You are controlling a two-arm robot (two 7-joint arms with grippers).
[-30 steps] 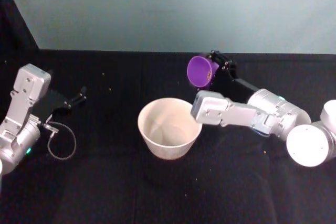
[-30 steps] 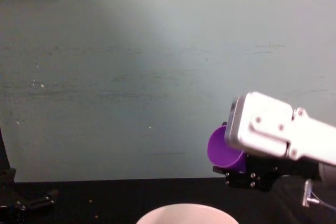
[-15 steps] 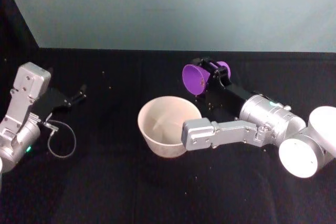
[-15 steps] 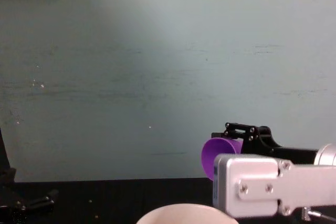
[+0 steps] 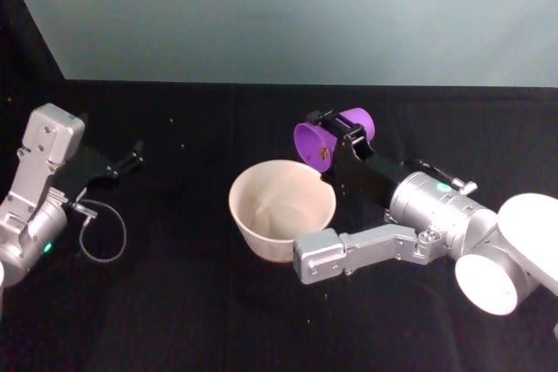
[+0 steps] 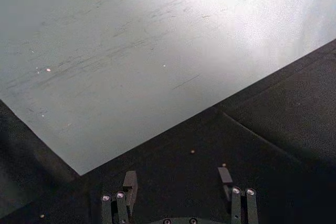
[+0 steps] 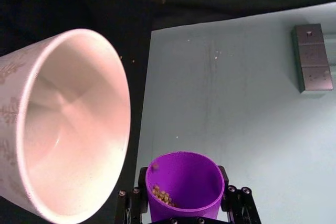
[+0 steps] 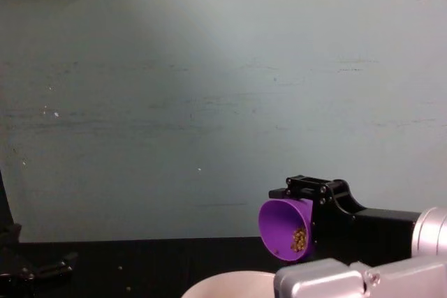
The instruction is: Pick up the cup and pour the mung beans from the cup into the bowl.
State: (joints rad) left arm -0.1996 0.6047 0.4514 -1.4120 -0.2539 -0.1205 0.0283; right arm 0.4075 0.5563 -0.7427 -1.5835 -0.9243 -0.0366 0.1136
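Cup (image 5: pixel 316 142) is held off the worktop (image 5: pixel 218 311) by the right pincer (image 5: pixel 336 132), just beyond the far right part of the bowl's rim and higher than it. It is tipped well over onto its side, with the mouth turned toward the bowl (image 5: pixel 261 241) and slightly downward, and the base pointing away from it.

Right pincer is closed on the cup's wall, one finger on each side, as seen in the right wrist view (image 7: pixel 184 209). The purple cup (image 7: pixel 184 182) is seen there from its mouth side.

Mung beans (image 7: pixel 161 196) are gathered against the lower inner wall of the cup, near the rim. In the chest view the same cluster (image 8: pixel 299 239) is seen inside the mouth of the cup (image 8: pixel 279 232), above the bowl's rim (image 8: pixel 223 285).

Bowl is set upright on the black worktop, its pale inside (image 7: pixel 73 129) facing the cup's mouth.

Left pincer (image 5: pixel 131 161) is parked low over the worktop, well to the left of the bowl. In the left wrist view its fingers (image 6: pixel 128 182) are spread apart, with nothing held between them.

A few small specks (image 6: pixel 192 151) are noted on the worktop ahead of the left pincer; what they are cannot be told.
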